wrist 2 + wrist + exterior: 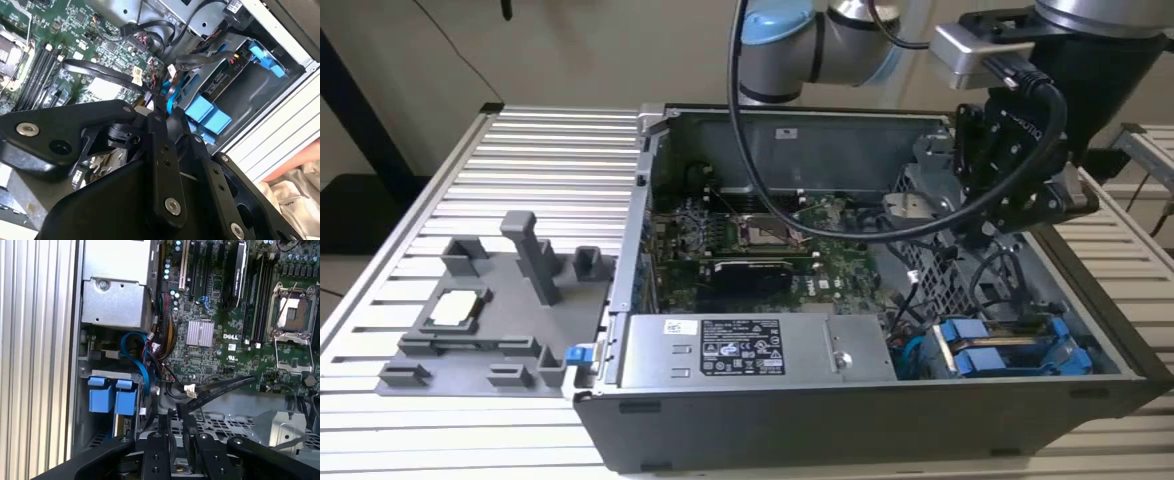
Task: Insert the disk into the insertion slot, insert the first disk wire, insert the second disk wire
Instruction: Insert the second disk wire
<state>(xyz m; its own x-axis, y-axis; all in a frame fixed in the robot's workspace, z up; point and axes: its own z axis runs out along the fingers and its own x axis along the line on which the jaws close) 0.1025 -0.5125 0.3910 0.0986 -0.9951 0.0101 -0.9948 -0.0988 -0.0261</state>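
Exterior view showed the disk (998, 352) already pushed in at the near right corner of the case (854, 425), its long side running left to right. I saw my gripper (174, 415) just beyond it on the far side, fingers (164, 426) part open and holding nothing I could see.

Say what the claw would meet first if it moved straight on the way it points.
Probably the black cable just ahead of the claw, then the motherboard; depth is unclear.

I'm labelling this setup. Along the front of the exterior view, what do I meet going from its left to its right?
Grey fixture → power supply → disk in its blue frame.
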